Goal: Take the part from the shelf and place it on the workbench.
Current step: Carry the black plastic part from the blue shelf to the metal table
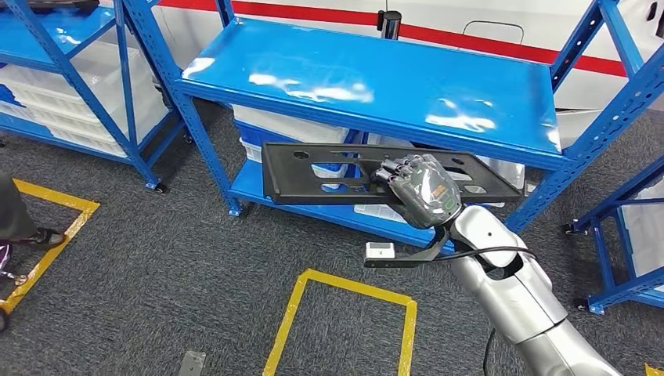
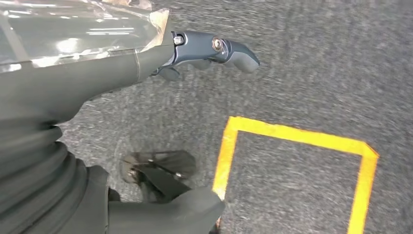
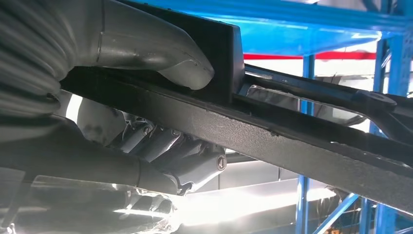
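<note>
Holding flat black part (image 1: 329,176) in right hand (image 1: 419,190), thumb one side, fingers other, out in front of blue shelf (image 1: 376,82). Left hand (image 2: 209,51) hangs by floor, fingers apart, holds nothing. Keep part level, grip tight, swing slow so long end misses shelf post.

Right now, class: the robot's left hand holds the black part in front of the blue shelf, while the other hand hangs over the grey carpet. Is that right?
Not quite: the sides are swapped. The head view shows the right robot hand gripping the black part in front of the blue shelf. The left wrist view shows the left robot hand, holding nothing, over the grey carpet.
</note>
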`<state>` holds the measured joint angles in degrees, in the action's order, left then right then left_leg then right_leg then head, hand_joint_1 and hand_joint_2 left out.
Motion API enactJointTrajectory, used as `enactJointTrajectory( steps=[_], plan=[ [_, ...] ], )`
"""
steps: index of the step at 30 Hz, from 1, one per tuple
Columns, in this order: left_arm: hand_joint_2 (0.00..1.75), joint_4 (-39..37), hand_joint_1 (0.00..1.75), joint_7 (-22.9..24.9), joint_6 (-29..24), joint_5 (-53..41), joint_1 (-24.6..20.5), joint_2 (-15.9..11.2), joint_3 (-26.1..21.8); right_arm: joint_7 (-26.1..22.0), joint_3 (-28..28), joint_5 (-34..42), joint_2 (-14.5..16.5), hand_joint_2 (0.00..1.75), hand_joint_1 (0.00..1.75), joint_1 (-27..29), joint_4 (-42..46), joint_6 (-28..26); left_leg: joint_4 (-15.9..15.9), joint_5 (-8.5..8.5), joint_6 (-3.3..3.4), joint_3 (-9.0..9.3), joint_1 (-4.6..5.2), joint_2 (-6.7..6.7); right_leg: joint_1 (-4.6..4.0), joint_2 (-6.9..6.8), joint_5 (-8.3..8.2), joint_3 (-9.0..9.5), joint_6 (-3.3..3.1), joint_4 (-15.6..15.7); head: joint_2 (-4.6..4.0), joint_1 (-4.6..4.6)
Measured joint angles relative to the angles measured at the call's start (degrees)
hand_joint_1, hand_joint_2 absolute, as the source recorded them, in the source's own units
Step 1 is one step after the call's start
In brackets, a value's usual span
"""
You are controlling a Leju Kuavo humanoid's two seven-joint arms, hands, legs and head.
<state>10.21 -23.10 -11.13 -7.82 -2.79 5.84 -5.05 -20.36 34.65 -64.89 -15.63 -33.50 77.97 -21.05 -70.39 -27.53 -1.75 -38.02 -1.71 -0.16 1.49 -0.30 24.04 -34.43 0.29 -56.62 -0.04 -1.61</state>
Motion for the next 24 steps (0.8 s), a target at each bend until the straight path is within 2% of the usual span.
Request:
enactJointTrajectory(
  steps=[1,2,3,4,6,7,8,9,10,11,12,13,14,15,16,17,18,19,20,21,22,23,24],
  plan=[
    [1.75,0.0,0.00,0.0,0.0,0.0,-0.1,0.0,0.0,0.1,0.0,0.0,-0.1,1.75,1.62,0.0,0.0,0.0,4.3,0.04,-0.07,3.57,-0.13,-0.05,0.01,0.01,-0.42,-0.62,0.36,-0.2,0.00,-0.03],
    [1.75,0.0,0.00,0.0,0.0,0.0,-0.2,0.0,0.0,0.3,-0.1,0.1,-0.2,1.75,1.62,-0.1,0.1,-0.1,8.3,-0.61,0.11,6.55,-0.09,-0.17,-0.02,0.00,-0.84,-1.03,0.79,-0.4,0.00,-0.01],
    [1.75,0.0,0.00,0.0,0.0,0.0,-0.3,0.0,0.0,0.5,-0.2,0.2,-0.4,1.75,1.62,-0.2,0.1,-0.1,11.1,-1.40,0.44,8.45,0.08,-0.25,-0.08,-0.04,-1.31,-1.28,1.29,-0.4,0.00,0.01],
    [1.75,0.0,0.00,0.0,0.0,0.0,-0.3,0.0,0.0,0.6,-0.2,0.3,-0.6,1.75,1.62,-0.3,0.2,-0.2,12.6,-1.90,0.95,9.19,0.39,-0.32,-0.13,-0.07,-1.82,-1.48,1.81,-0.3,0.00,0.02],
    [1.75,0.0,0.00,0.1,0.0,0.1,-0.2,0.0,0.0,0.7,-0.4,0.6,-1.1,1.75,1.62,-0.4,0.1,-0.5,13.3,-0.99,2.43,8.48,0.85,-0.11,-0.14,-0.09,-2.66,-1.94,2.83,-0.1,0.00,0.05],
    [1.75,0.0,0.00,0.1,0.0,0.1,-0.2,0.0,0.0,0.7,-0.4,0.6,-1.4,1.75,1.62,-0.3,0.0,-0.7,13.5,-0.21,3.23,7.86,0.98,0.03,-0.14,-0.05,-1.89,-2.62,2.85,-0.8,0.00,0.07],
    [1.75,0.0,0.00,0.1,0.0,0.1,-0.1,0.0,0.0,0.7,-0.6,0.6,-1.8,1.75,1.62,-0.3,-0.1,-1.0,13.7,0.69,3.95,7.09,1.04,0.18,-0.15,-0.01,-0.11,-3.60,2.60,-2.5,0.00,0.21],
    [1.75,0.0,0.00,0.1,0.1,0.1,-0.2,0.0,-0.1,0.8,-0.7,0.5,-2.1,1.75,1.62,-0.2,-0.3,-1.5,13.8,1.56,4.46,6.17,1.09,0.30,-0.07,0.03,2.60,-4.76,2.08,-5.5,0.00,0.36],
    [1.75,0.0,0.00,0.0,0.2,0.0,-0.2,0.0,-0.1,1.0,-0.9,0.3,-2.4,1.75,1.62,-0.1,-0.5,-1.9,13.8,2.38,4.81,5.14,1.25,0.27,-0.17,0.06,5.41,-5.95,1.67,-9.4,0.00,0.51],
    [1.75,0.0,0.00,0.0,0.3,-0.1,-0.1,0.0,-0.1,1.2,-1.0,0.0,-2.6,1.75,1.62,0.1,-0.7,-2.4,13.8,3.18,4.98,4.13,1.39,0.30,-0.23,0.09,7.44,-6.75,1.62,-13.3,0.00,0.68],
    [1.75,0.0,0.00,0.0,0.5,-0.2,-0.1,0.0,-0.1,1.5,-1.2,-0.4,-2.8,1.75,1.62,0.4,-0.8,-2.9,13.7,3.96,5.07,3.13,1.55,0.32,-0.30,0.12,8.33,-6.96,1.86,-16.3,0.00,0.73],
    [1.75,0.0,0.00,0.0,0.6,-0.3,-0.1,0.0,-0.1,1.9,-1.4,-0.8,-3.1,1.75,1.62,0.9,-0.9,-3.2,13.7,4.72,5.09,2.15,1.69,0.33,-0.38,0.15,8.01,-6.25,2.32,-17.6,0.00,0.77],
    [1.75,0.0,0.00,0.0,0.8,-0.5,-0.1,0.0,-0.1,2.1,-1.6,-1.1,-3.3,1.75,1.62,1.3,-0.9,-3.5,13.7,5.48,5.04,1.21,1.80,0.33,-0.47,0.16,6.93,-4.48,2.78,-16.8,0.00,0.81],
    [1.75,0.0,0.00,0.0,0.9,-0.6,-0.1,0.0,-0.1,2.4,-1.9,-1.4,-3.5,1.75,1.62,1.7,-0.9,-3.6,13.6,6.22,4.94,0.35,1.90,0.32,-0.54,0.16,5.83,-1.67,2.99,-13.9,0.00,0.80],
    [1.75,0.0,0.00,0.1,1.0,-0.7,-0.2,0.0,-0.1,2.7,-2.1,-1.6,-3.6,1.75,1.62,2.0,-0.9,-3.7,13.6,6.90,4.77,-0.39,2.04,0.31,-0.69,0.15,5.48,1.96,2.87,-9.6,0.00,0.81],
    [1.75,0.0,0.00,0.0,1.1,-0.8,-0.2,0.0,-0.1,2.9,-2.4,-1.9,-3.7,1.75,1.62,2.3,-0.8,-3.8,13.5,7.58,4.53,-0.96,2.17,0.34,-0.95,0.17,5.86,5.31,2.50,-4.8,0.00,0.76],
    [1.75,0.0,0.00,0.0,1.2,-0.9,-0.2,0.0,-0.1,3.2,-2.7,-2.2,-3.8,1.75,1.62,2.5,-0.7,-4.0,13.6,8.29,4.26,-1.30,2.26,0.35,-1.18,0.20,6.48,7.51,2.06,-1.3,0.00,0.66],
    [1.75,0.0,0.00,0.0,1.2,-1.0,-0.2,0.0,-0.1,3.4,-2.9,-2.5,-3.9,1.75,1.62,2.7,-0.5,-4.1,13.7,8.95,3.96,-1.50,2.31,0.39,-1.42,0.24,7.00,8.60,1.65,0.9,0.00,0.60],
    [1.75,0.0,0.00,0.0,1.3,-1.1,-0.2,0.0,-0.1,3.5,-3.2,-2.8,-4.0,1.75,1.62,2.9,-0.5,-4.3,14.0,9.68,3.65,-1.61,2.32,0.39,-1.50,0.27,6.89,8.46,1.31,1.7,0.00,0.50],
    [1.75,0.0,0.00,0.1,1.3,-1.1,-0.1,0.0,-0.1,3.6,-3.3,-3.1,-4.1,1.75,1.62,3.2,-0.4,-4.4,14.1,9.97,3.33,-1.85,2.23,0.27,-1.12,0.21,6.28,7.90,0.96,1.6,0.00,0.46],
    [1.75,0.0,0.00,0.1,1.3,-1.1,-0.1,-0.1,-0.1,3.7,-3.4,-3.3,-4.1,1.75,1.62,3.5,-0.4,-4.5,13.7,9.20,3.02,-2.30,2.14,0.17,-0.77,0.15,5.60,7.51,0.42,1.6,0.00,0.42],
    [1.75,0.0,0.00,0.1,1.4,-1.1,0.0,-0.1,-0.1,3.8,-3.4,-3.6,-4.1,1.75,1.62,3.8,-0.4,-4.6,12.1,7.12,2.66,-3.02,2.02,0.05,-0.42,0.06,4.78,6.96,-0.14,1.7,0.00,0.25],
    [1.75,0.0,0.00,0.1,1.4,-1.1,0.0,-0.2,-0.1,3.9,-3.5,-3.8,-4.1,1.75,1.62,4.1,-0.4,-4.6,9.3,4.08,2.30,-3.98,1.80,-0.03,-0.14,-0.03,3.98,6.35,-0.59,1.7,0.00,0.14]
  ],
)
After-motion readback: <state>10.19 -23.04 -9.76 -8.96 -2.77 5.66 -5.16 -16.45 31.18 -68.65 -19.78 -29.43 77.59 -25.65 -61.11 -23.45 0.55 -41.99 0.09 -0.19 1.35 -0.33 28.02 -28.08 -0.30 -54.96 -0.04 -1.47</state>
